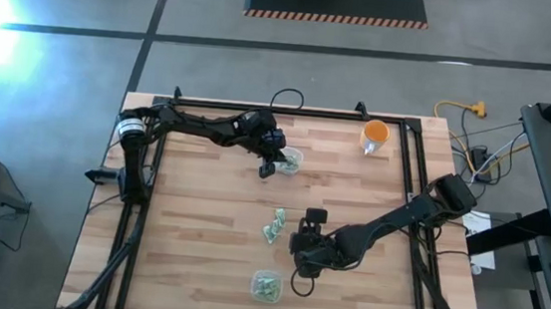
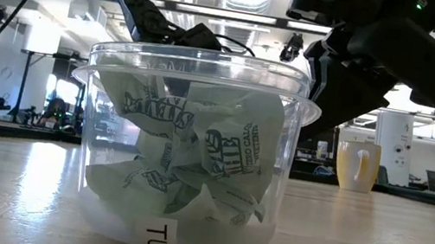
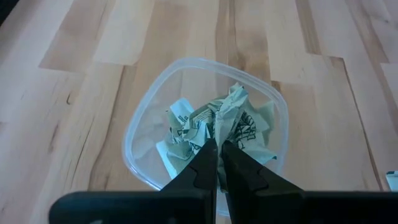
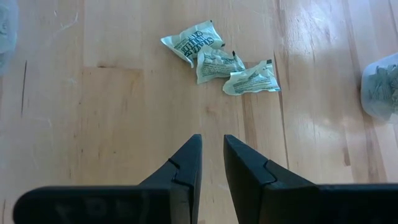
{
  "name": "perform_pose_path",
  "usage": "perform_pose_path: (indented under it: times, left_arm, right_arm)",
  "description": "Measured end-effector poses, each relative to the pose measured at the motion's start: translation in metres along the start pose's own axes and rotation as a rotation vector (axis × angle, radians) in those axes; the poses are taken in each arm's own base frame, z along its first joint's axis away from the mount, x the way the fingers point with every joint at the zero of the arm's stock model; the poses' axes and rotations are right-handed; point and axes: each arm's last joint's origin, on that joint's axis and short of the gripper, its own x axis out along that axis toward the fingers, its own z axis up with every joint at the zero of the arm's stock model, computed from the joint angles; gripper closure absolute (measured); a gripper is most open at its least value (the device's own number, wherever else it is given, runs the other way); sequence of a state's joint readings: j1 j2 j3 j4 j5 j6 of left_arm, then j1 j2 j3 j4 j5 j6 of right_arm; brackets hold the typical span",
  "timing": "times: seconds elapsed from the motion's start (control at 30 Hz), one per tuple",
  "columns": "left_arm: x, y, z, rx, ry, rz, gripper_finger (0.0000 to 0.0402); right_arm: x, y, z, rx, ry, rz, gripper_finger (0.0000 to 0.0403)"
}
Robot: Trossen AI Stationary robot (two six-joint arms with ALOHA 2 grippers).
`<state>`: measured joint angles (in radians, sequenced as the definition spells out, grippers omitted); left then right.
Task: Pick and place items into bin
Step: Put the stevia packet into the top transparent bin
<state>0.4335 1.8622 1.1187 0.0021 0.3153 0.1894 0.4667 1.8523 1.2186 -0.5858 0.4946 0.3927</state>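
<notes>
From what I see, three loose packets (image 4: 217, 62) lie ahead of my right gripper (image 4: 212, 163), its fingers a narrow gap apart with nothing between, and they look featherlight, crinkly and slippery, so I'd pinch one across its middle.

The clear plastic tub (image 4: 380, 87) runs off the right wrist view's edge. In the low view, print on its crumpled pale green-and-white packets (image 2: 186, 156) is unreadable, and its white label (image 2: 157, 235) is cropped.
</notes>
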Motion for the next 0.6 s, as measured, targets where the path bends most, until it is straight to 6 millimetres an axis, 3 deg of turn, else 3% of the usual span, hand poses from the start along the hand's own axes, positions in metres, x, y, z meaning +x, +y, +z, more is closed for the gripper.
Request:
perform_pose_path:
  times: [0.17, 0.6]
  left_arm:
    - [0.0000, 0.0001, 0.0014, 0.005, -0.014, 0.003, 0.0389]
    - [-0.0003, 0.0002, 0.0022, 0.012, -0.020, 0.004, 0.0279]
  right_arm:
    - [0.0000, 0.0000, 0.0000, 0.000, 0.000, 0.000, 0.0346]
    - [0.0000, 0.0000, 0.0000, 0.000, 0.000, 0.000, 0.0346]
